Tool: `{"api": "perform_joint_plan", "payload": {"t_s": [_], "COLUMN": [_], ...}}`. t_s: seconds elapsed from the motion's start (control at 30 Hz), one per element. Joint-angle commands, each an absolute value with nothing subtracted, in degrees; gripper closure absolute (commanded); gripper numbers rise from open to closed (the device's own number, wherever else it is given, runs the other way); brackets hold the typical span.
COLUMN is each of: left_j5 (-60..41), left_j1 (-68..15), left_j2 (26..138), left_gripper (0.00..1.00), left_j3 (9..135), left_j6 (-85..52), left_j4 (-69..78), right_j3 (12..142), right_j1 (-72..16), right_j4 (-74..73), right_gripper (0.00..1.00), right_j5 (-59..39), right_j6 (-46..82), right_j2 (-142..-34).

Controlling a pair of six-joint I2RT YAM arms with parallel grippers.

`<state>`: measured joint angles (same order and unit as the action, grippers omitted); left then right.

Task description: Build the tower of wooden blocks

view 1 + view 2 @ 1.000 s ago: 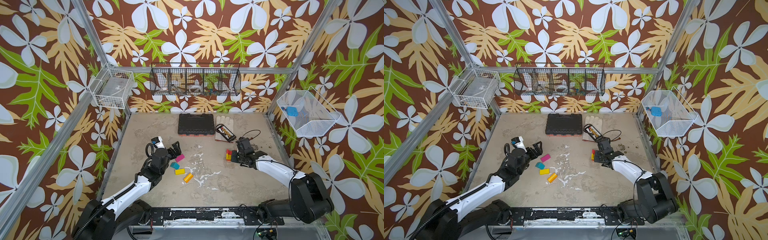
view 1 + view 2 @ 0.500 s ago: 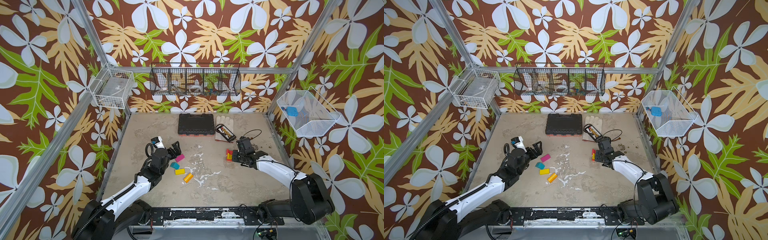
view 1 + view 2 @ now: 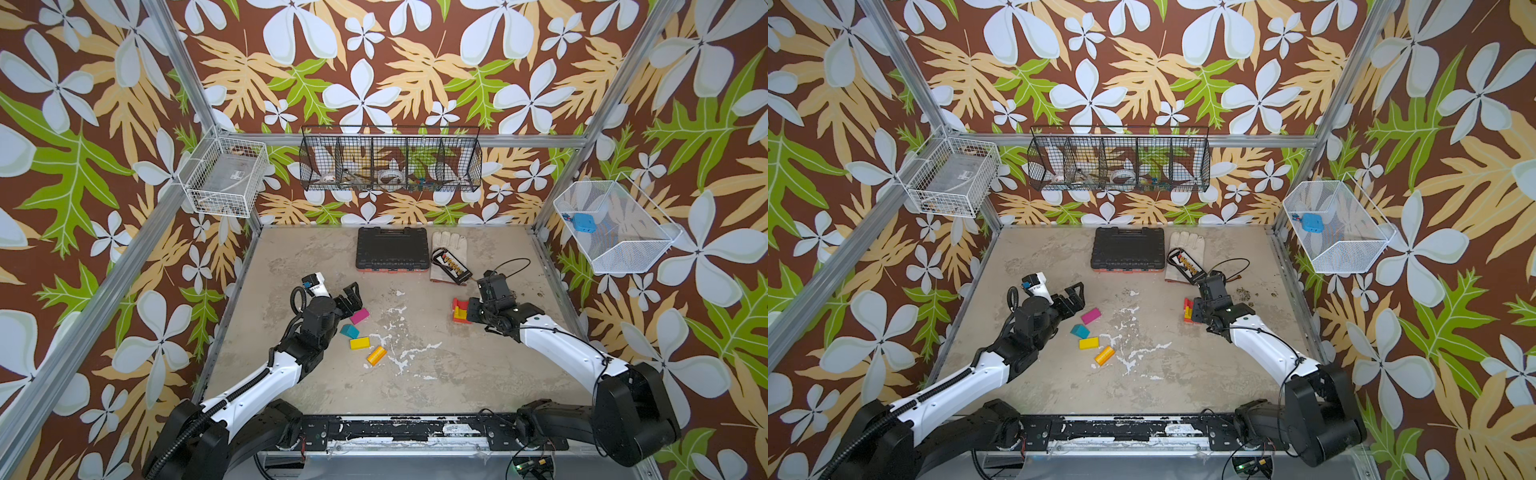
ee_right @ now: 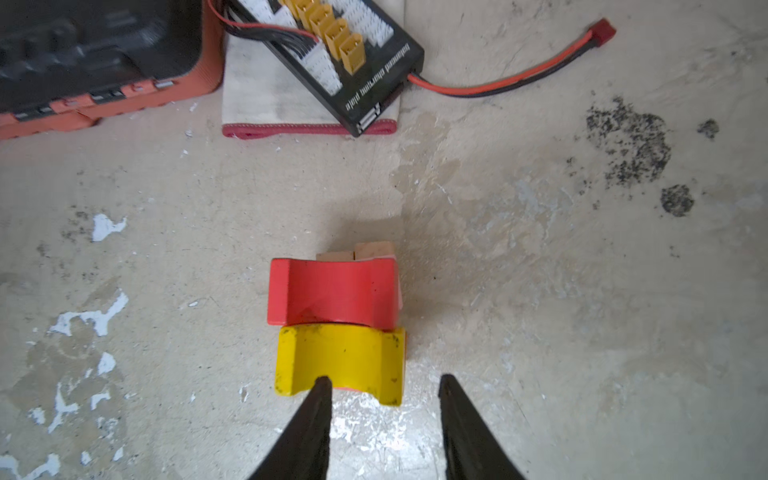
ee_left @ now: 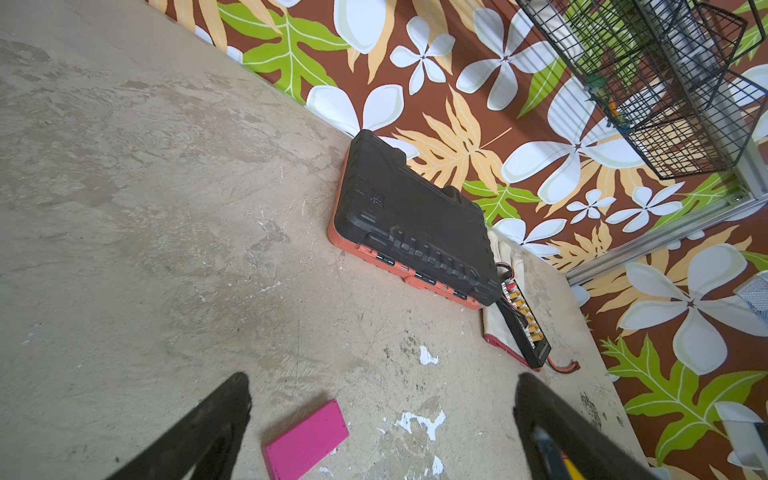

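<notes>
— While the right gripper (image 4: 382, 379) is being held half open and empty, is a placement being finished?
— Likely: the yellow arch (image 4: 338, 361) is lying against the red arch (image 4: 332, 291) atop the tower (image 3: 458, 309), three o'clock on the table (image 3: 415, 386).
— Next?
— The magenta block (image 5: 305, 442), nine o'clock, is being faced by the wide-open, empty left gripper (image 5: 382, 381); a descent is being called for.

A lab robot cell is indicated by an aluminium frame (image 3: 519, 140), floral-printed walls (image 3: 374, 62), wire baskets (image 3: 390, 162) and a stained surface (image 3: 415, 374).
</notes>
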<state>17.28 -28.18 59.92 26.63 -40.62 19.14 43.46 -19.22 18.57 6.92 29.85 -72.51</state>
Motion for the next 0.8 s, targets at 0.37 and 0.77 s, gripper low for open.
{"api": "perform_joint_plan", "payload": {"t_s": [0.37,0.77], "left_j5": [17.3,17.3], "left_j1": [-28.1,-28.1], "left_j2": [59.2,59.4], "left_gripper": [0.00,0.00], "left_j3": [27.0,27.1], "left_j6": [-40.4,-40.3], "left_j4": [19.7,19.7], "right_j3": [34.3,33.7], "right_j1": [-19.3,-19.3], "right_j4": [17.0,14.8], "right_gripper": [0.66,0.70], "right_j5": [5.6,6.1], "right_j6": [27.6,26.7], "right_j2": [-67.4,-70.5]}}
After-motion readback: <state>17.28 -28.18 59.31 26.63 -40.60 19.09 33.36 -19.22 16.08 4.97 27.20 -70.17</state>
